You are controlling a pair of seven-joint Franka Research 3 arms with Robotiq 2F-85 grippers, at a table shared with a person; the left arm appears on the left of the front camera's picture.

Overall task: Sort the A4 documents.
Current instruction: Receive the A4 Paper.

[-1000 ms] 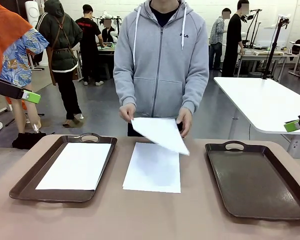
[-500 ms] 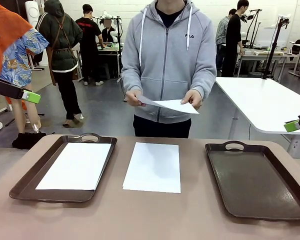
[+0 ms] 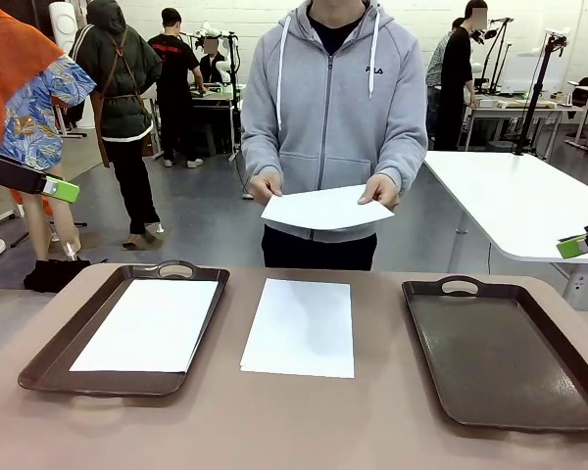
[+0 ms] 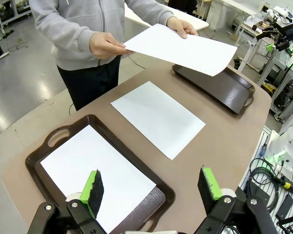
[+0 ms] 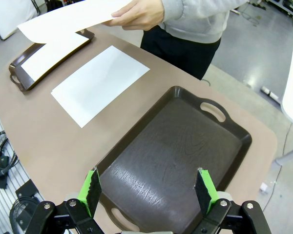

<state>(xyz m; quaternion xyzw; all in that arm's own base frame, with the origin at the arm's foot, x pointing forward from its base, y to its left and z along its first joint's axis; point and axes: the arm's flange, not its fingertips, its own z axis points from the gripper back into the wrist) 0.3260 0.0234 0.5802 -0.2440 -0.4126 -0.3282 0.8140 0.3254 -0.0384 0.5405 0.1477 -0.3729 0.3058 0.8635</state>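
Note:
A person across the table holds one white A4 document (image 3: pixel 323 208) in both hands at waist height, roughly flat. Another sheet (image 3: pixel 299 326) lies on the table's middle between the two trays. A third sheet (image 3: pixel 149 324) lies inside the left dark brown tray (image 3: pixel 39 367). In the left wrist view, my left gripper (image 4: pixel 151 187) hangs open above that tray's near end, holding nothing. The right wrist view has my right gripper (image 5: pixel 147 190) open over the bare right tray (image 5: pixel 176 146), well above it.
The table top (image 3: pixel 274 431) is beige with rounded corners. The person's hands (image 3: pixel 382 191) are above the far edge. A white table (image 3: pixel 529 201) stands behind on the right. Cables and gear lie below the table edge (image 4: pixel 276 175).
The person has raised the held sheet from just above the middle sheet to waist height and levelled it. Both grippers have stayed still and open.

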